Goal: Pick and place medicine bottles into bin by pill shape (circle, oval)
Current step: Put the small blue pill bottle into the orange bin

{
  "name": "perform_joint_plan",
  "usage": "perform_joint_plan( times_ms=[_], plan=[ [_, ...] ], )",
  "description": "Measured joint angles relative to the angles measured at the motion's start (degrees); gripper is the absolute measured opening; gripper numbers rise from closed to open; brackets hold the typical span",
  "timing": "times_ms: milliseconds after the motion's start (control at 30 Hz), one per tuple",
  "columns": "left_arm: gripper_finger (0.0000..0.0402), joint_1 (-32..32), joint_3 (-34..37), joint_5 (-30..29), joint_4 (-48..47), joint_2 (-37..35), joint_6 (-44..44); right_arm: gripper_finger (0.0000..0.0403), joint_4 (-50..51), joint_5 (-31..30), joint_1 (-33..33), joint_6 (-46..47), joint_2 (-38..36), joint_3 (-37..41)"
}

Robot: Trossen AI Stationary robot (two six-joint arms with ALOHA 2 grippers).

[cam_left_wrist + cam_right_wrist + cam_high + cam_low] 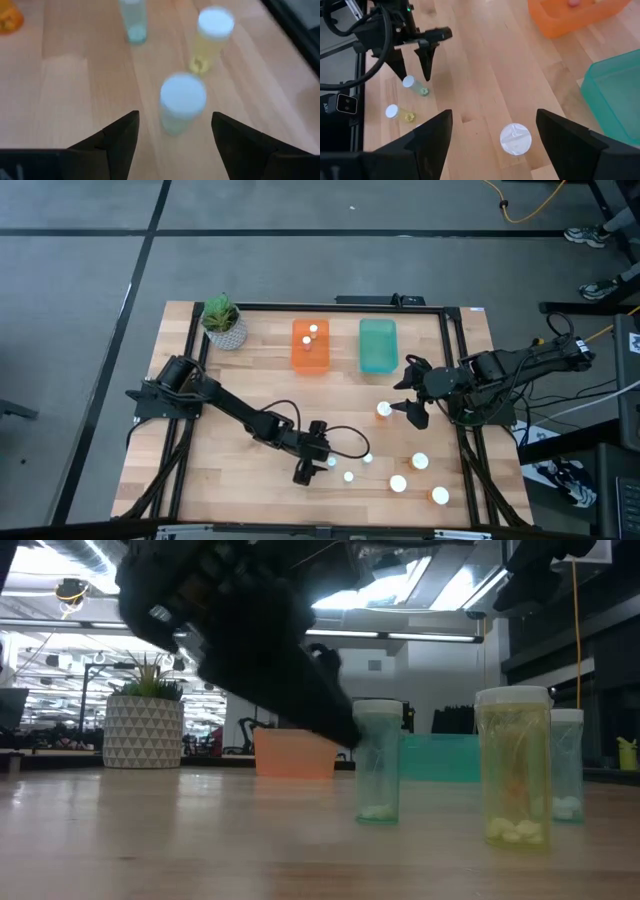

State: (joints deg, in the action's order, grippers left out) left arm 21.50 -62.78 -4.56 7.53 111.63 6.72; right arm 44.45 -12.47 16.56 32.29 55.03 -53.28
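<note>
Wood tabletop, both arms over it. Left gripper is low near the front edge, fingers spread wide with nothing held. A small clear bottle with a white cap stands upright just ahead of the gap between the fingers, not touching either one. Past it, a yellowish capped bottle and another clear one, both upright, all apart from each other.

Right gripper sits toward the right side, in front of the teal bin. Its fingers stand apart around empty space; a white-capped bottle stands on the table below and between them, not gripped. High view shows that bottle's amber side.

Remaining bottles are scattered between the left gripper and the front right corner: white caps, one amber-sided, smaller ones.

Orange bin is well behind the left gripper, beside the teal bin; two white caps show inside it. Teal bin's contents: can't tell.

Potted plant at the back left corner.
</note>
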Motion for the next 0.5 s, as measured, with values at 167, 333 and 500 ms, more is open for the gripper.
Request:
perform_joint_plan(
  times_ms=[167,333,500],
  plan=[
    [0.0243,0.0,0.0,-1.29,3.93,1.27,-2.68,0.0289,0.52,0.04,0.0,-0.02,0.02,0.01],
    [0.0241,-0.15,0.0,-3.46,5.21,1.25,-4.53,0.0289,0.78,0.04,0.0,-0.42,0.02,0.0],
    [0.0217,-0.23,0.0,-3.46,5.04,1.25,-3.88,0.0289,0.81,0.02,0.0,-1.32,0.02,0.01]
  ],
)
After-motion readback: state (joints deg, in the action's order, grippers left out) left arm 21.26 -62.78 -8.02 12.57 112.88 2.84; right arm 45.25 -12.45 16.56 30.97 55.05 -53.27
